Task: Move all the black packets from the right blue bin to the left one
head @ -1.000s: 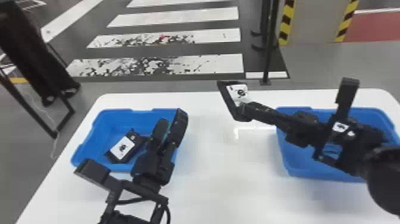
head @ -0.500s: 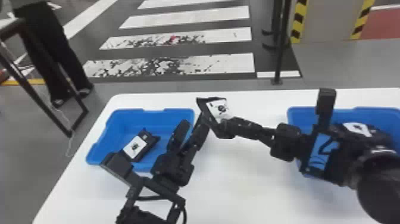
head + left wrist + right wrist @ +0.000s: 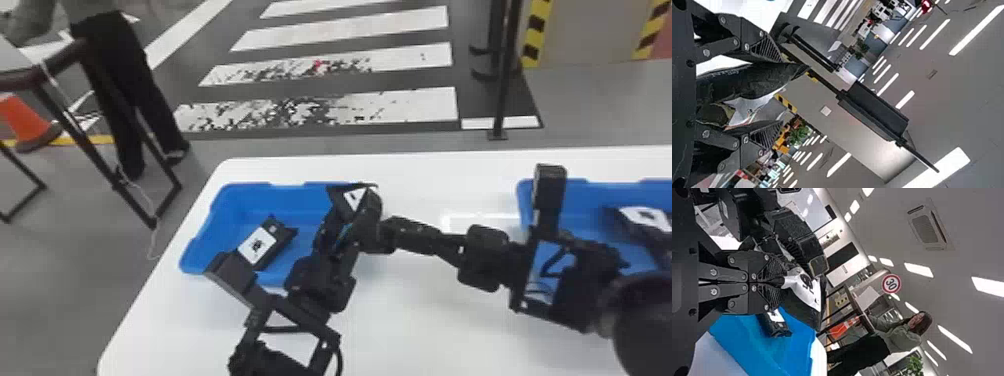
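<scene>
Passing a packet from the right gripper to the left looks like the step here. The right gripper (image 3: 781, 282) has its jaws closed on one edge of a labelled packet (image 3: 806, 290), up by the inner side of the left bin (image 3: 195, 260). The left gripper (image 3: 781, 90) seems to be closing its jaws around that same packet. Next I'd close the left gripper on it and let go with the right, but they're crowded together, so a snag's possible. One loose packet (image 3: 257, 245) lies in the left bin. In the head view, the right bin (image 3: 525, 200) seems to hold another labelled one (image 3: 645, 218). That pinched edge is way clearer from the right wrist, while the left wrist view sorts out the left jaws, which the head view leaves murky.
</scene>
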Action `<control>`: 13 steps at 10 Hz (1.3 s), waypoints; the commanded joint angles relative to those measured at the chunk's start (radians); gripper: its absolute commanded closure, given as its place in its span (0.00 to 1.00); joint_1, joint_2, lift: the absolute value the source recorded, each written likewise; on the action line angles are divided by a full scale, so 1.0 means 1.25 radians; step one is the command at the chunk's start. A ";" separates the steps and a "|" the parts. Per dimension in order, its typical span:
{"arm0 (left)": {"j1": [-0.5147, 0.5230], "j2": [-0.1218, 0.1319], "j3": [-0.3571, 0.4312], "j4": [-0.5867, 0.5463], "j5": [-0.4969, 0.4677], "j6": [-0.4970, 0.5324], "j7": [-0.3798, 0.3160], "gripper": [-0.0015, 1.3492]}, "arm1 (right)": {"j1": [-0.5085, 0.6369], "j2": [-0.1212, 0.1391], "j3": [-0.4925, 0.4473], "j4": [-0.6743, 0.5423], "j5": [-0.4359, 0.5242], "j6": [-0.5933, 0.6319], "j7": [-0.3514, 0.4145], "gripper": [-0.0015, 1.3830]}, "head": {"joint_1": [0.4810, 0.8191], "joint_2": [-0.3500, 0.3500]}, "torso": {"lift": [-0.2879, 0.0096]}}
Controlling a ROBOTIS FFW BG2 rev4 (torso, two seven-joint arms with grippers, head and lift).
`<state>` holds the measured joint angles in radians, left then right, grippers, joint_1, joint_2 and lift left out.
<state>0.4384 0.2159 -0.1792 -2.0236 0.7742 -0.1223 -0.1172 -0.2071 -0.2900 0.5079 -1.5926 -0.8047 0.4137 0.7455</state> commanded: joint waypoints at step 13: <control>-0.135 -0.006 0.151 0.257 -0.222 -0.150 0.084 0.85 | 0.009 0.005 -0.082 0.071 0.015 -0.074 -0.001 0.08 | 0.63 1.00 | 0.40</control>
<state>0.2785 0.2026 0.0246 -1.7306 0.4834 -0.2901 -0.0189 -0.1998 -0.2837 0.4291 -1.5011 -0.8061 0.3135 0.7435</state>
